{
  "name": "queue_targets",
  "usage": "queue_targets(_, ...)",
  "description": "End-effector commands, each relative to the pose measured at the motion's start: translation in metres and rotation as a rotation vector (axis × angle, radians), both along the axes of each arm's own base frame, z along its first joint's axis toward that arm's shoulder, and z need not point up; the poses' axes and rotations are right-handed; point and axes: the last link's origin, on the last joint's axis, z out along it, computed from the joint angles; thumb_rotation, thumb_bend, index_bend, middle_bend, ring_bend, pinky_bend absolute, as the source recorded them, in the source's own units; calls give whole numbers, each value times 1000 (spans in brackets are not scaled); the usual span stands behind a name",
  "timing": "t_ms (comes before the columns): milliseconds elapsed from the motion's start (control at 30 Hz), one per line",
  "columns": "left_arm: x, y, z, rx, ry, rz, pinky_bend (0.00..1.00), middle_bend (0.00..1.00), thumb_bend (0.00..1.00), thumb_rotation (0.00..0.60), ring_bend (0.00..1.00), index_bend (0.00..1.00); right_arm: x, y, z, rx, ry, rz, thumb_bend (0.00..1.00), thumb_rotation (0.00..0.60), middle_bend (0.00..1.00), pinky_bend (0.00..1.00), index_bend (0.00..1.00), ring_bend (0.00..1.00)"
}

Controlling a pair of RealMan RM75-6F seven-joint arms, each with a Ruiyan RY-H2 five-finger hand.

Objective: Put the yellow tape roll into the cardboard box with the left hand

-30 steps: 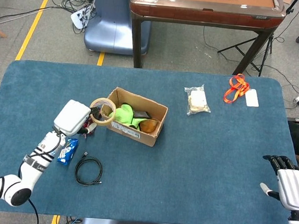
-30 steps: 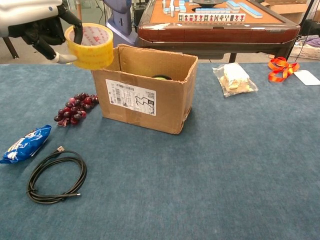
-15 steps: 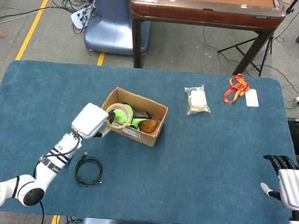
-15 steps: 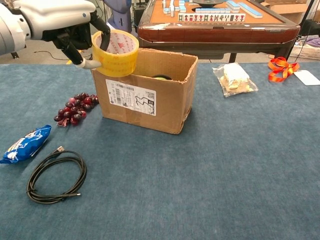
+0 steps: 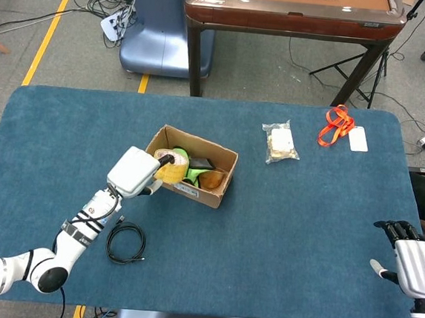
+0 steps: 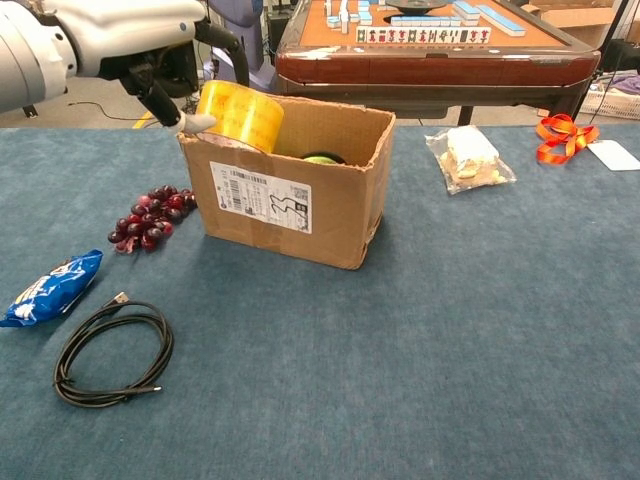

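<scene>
My left hand (image 6: pixel 150 45) holds the tape (image 6: pixel 238 116) just inside the box (image 6: pixel 290 195) at its left wall, apparently not yet released, so I should spread the fingers only once it clears the rim; right hand (image 5: pixel 412 262) open, idle.

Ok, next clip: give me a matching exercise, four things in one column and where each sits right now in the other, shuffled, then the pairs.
Things
1. yellow tape roll
2. grapes
3. black cable
4. orange ribbon

Places
A. coiled on the cloth near the front edge
B. far corner of the table on the right hand's side
C. at the top rim of the cardboard box, by the left hand
D. on the cloth beside the box, on the left hand's side

Pairs: 1-C, 2-D, 3-A, 4-B
</scene>
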Motion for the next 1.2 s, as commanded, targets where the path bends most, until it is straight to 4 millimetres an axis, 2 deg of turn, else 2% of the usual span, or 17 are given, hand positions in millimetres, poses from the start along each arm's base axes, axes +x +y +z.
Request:
queue_targets(33, 1, 0, 0, 4, -9, -2, 1000, 1000, 372, 600, 1000, 298, 0, 0, 0, -1, 0, -1, 81, 600, 325, 516, 312, 223)
queue_targets(200, 3, -2, 1, 12, -16, -10, 1000, 1000, 373, 600, 1000, 254, 0, 0, 0, 1, -1, 0, 81, 600, 325, 516, 312, 223)
queue_targets(433, -8, -12, 9, 21, 2, 3, 1000, 1000, 372, 600, 1000, 265, 0, 0, 1, 0, 1, -1, 81, 600, 331, 516, 311, 223)
queue_targets(567, -20, -23, 17, -1, 11, 53, 1000, 989, 372, 600, 975, 316, 0, 0, 1, -2, 2, 0, 81, 600, 332, 516, 312, 223)
queue_targets(733, -56, -52, 39, -9, 22, 143, 1000, 831, 371, 600, 845, 310, 0, 0, 2, -9, 6, 0, 81, 600, 334, 516, 311, 223)
queue_targets(800, -72, -65, 46, -13, 35, 183, 944, 746, 364, 600, 729, 298, 0, 0, 1, -12, 8, -1, 82, 600, 334, 516, 311, 223)
queue_targets(867, -85, -74, 51, -14, 46, 217, 792, 673, 357, 600, 571, 289, 0, 0, 1, -12, 11, -2, 82, 600, 334, 516, 312, 223)
queue_targets(900, -93, -80, 54, -19, 45, 242, 736, 661, 356, 600, 526, 289, -1, -1, 0, -11, 13, -4, 82, 600, 334, 516, 311, 223)
queue_targets(1000, -110, -92, 60, -14, 33, 272, 661, 661, 354, 600, 488, 297, -2, -1, -2, -9, 18, -5, 82, 600, 335, 516, 311, 223)
queue_targets(1200, -136, -118, 65, 33, -17, 293, 626, 661, 353, 600, 477, 325, -4, -2, -4, -9, 34, -15, 81, 600, 339, 516, 322, 223)
